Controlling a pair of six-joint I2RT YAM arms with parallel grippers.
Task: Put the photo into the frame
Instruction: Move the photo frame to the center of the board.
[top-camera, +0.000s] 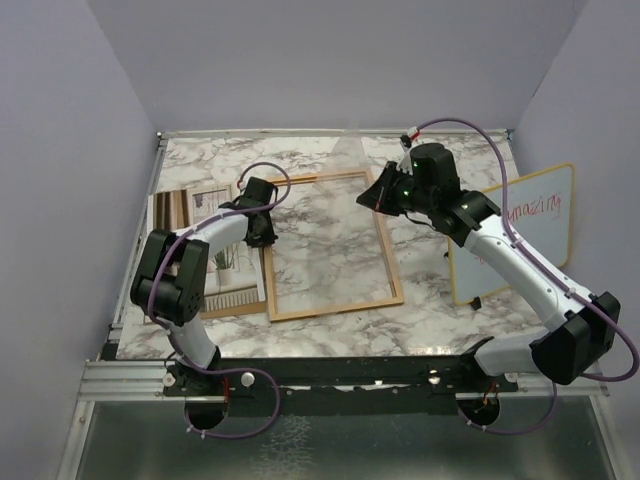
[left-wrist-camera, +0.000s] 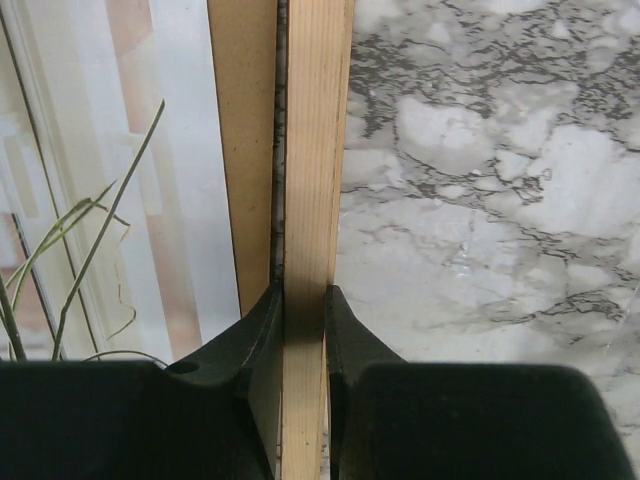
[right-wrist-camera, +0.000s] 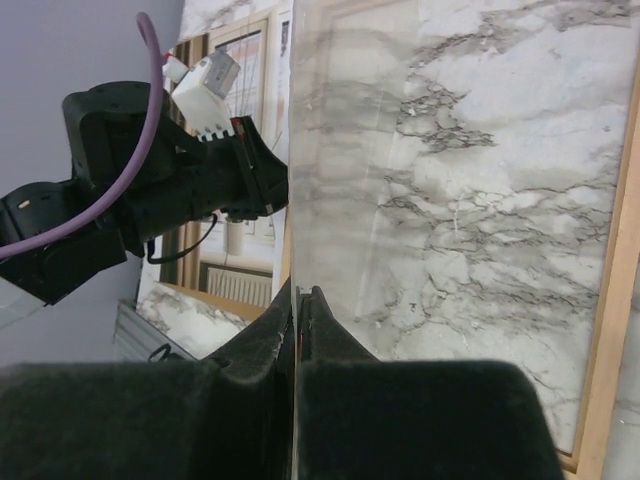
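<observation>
As seen from overhead, the left gripper (top-camera: 262, 222) is clamped on the left rail of the frame (top-camera: 385, 255), whose wooden rim lies flat on the marble table (top-camera: 440, 320). The photo (top-camera: 195, 205) lies just to the outer side of that gripper, partly under its arm. The right gripper (top-camera: 378, 192) sits at the frame's far right corner, pinching a clear pane (top-camera: 350, 160) that tilts up ahead of it; a whiteboard (top-camera: 530, 230) with red writing lies behind it, beside its arm. From the left wrist, the left gripper (left-wrist-camera: 303, 300) has both fingers pressed against the sides of the frame (left-wrist-camera: 315, 150) rail, which runs straight ahead between them. Left of the fingers come a dark gap, then a brown back board (left-wrist-camera: 245, 150), then the photo (left-wrist-camera: 120, 180) with its green blades; right of them is bare table (left-wrist-camera: 480, 200). From the right wrist, the right gripper (right-wrist-camera: 299, 298) is closed on the thin edge of the clear pane (right-wrist-camera: 340, 150), which extends straight ahead from the fingertips. Through it show marble and the frame (right-wrist-camera: 610, 300) rim at far right. To the left the left arm (right-wrist-camera: 150, 200) reaches in, with the photo (right-wrist-camera: 240, 60) beyond it.
</observation>
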